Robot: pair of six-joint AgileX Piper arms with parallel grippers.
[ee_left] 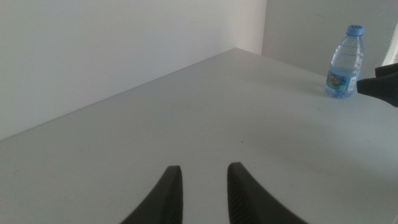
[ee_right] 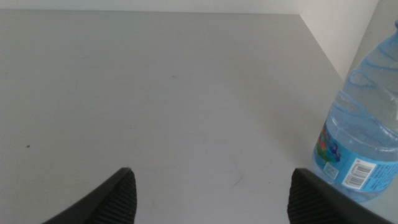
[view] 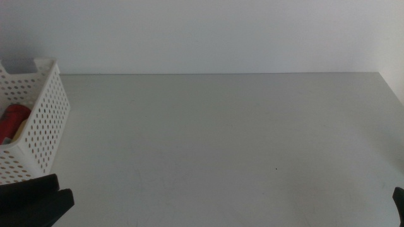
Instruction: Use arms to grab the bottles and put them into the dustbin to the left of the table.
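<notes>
A clear water bottle [ee_left: 345, 62] with a blue cap and blue label stands upright on the grey-white table [view: 221, 139], outside the middle view. In the right wrist view the bottle [ee_right: 364, 124] is close, just off to one side of my right gripper [ee_right: 211, 199], whose jaws are spread wide with nothing between them. That gripper shows only as a dark sliver [view: 399, 198] at the lower right corner of the middle view. My left gripper [ee_left: 204, 186] waits at the lower left [view: 31, 202], jaws slightly apart and empty. The white perforated dustbin [view: 44, 126] at the left holds a red can [view: 14, 120].
The table's far edge meets a plain white wall. Something pale yellow lies beside the can in the dustbin. The right arm's dark fingertip [ee_left: 379, 87] shows next to the bottle in the left wrist view.
</notes>
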